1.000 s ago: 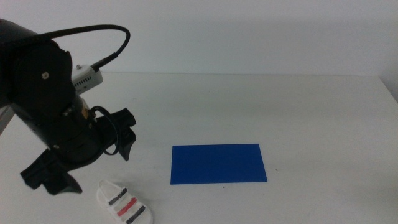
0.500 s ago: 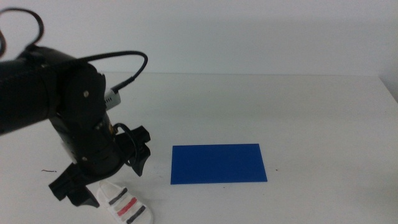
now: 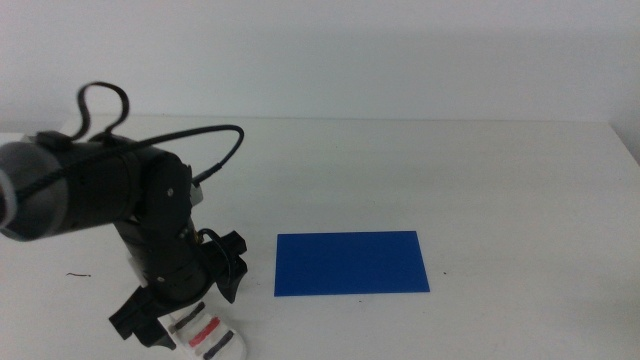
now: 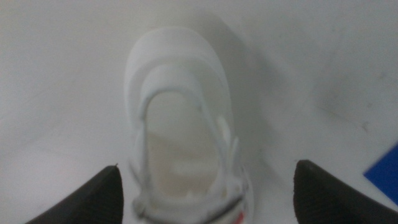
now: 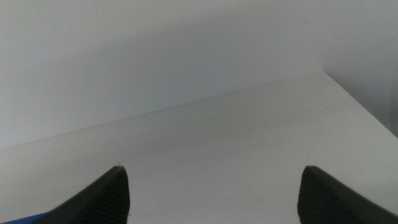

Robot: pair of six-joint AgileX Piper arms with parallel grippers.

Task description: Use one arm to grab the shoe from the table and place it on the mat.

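The white sandal (image 3: pixel 208 336) with dark grey and red straps lies on the white table (image 3: pixel 480 170) at the front left. The black left arm (image 3: pixel 100 190) reaches down over it. My left gripper (image 3: pixel 186 298) is open and hangs just above the shoe's rear end, one jaw on each side. In the left wrist view the shoe (image 4: pixel 180 118) lies between the open jaws of the left gripper (image 4: pixel 208 202), untouched. The deep-blue mat (image 3: pixel 351 263) lies flat to the shoe's right. My right gripper (image 5: pixel 211 196) is open, empty and out of the middle view.
A black cable (image 3: pixel 215 150) arcs from the left arm. A corner of the mat shows in the left wrist view (image 4: pixel 387 174). The table's far edge meets a plain white wall (image 3: pixel 400 60).
The left arm has swung right and down, bringing its open gripper from left of the shoe to directly over it. The shoe and the mat have not moved.
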